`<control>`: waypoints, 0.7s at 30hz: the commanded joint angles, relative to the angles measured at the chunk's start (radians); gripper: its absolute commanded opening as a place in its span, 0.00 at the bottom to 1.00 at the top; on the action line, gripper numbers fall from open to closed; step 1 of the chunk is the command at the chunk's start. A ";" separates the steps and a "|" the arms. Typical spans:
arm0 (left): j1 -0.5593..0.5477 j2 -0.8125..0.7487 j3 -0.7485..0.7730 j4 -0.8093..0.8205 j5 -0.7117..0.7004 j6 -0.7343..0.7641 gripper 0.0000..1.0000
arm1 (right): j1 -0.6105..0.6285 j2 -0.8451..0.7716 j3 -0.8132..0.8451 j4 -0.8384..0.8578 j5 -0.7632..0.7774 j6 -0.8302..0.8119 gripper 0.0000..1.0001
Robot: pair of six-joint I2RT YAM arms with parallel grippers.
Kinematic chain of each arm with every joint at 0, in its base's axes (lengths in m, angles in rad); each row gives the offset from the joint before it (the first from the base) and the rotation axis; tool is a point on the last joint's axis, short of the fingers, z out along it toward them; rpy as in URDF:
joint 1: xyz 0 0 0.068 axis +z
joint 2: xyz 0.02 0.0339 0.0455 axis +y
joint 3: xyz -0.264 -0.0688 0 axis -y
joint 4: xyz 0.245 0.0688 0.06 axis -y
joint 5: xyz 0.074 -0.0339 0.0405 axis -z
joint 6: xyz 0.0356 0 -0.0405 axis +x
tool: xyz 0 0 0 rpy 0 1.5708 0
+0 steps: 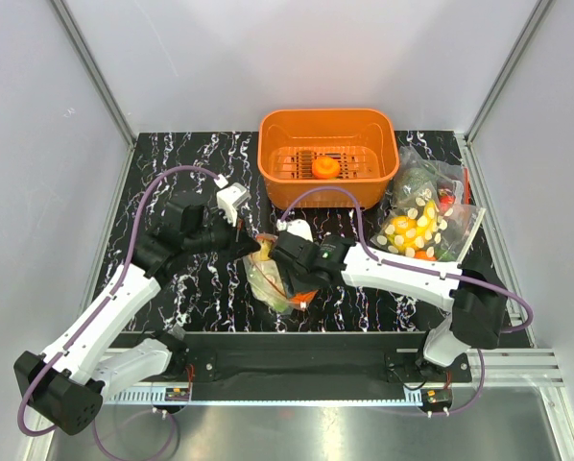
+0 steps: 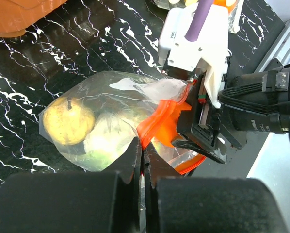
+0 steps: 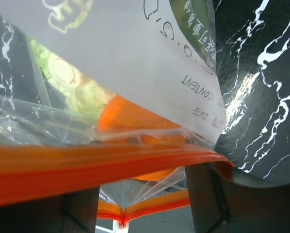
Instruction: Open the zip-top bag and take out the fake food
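Left claw [image 2: 141, 148] on bag [image 2: 111, 94] (food [image 2: 67, 122] inside)

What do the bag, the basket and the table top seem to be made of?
The bag looks like thin clear plastic film, glossy: it wrinkles and is see-through. The basket is probably hard moulded plastic, orange with a slight sheen and a slotted floor. The table top is black with white veins, marble-look, perhaps only printed.

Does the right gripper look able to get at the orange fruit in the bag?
Probably yes: the right gripper's jaws reach in under the bag's zip strip and seem to have closed on the fruit, while the left gripper pinches the strip.
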 commanded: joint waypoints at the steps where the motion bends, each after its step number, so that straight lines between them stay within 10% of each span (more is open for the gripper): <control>1: 0.007 -0.006 0.004 0.070 -0.001 -0.002 0.00 | 0.014 -0.006 0.012 0.029 0.086 -0.014 0.42; 21: 0.006 0.002 0.004 0.062 -0.020 -0.002 0.00 | 0.012 -0.235 0.081 0.272 -0.355 -0.183 0.32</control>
